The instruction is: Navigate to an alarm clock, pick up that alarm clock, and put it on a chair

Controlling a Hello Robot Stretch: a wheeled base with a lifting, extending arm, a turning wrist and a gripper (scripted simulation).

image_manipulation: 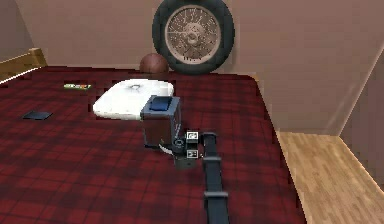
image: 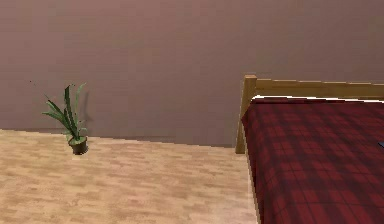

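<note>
Here, our arm [image_manipulation: 212, 185] reached over the bed [image_manipulation: 90, 170], jaws at a dark box [image_manipulation: 160, 117], likely the clock, near a pillow [image_manipulation: 125, 98]. We could not tell whether they held it. Lifting it and finding a chair remained.

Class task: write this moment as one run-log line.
claw: at dark blue box | surface: plaid bed | holding: cannot tell
</note>
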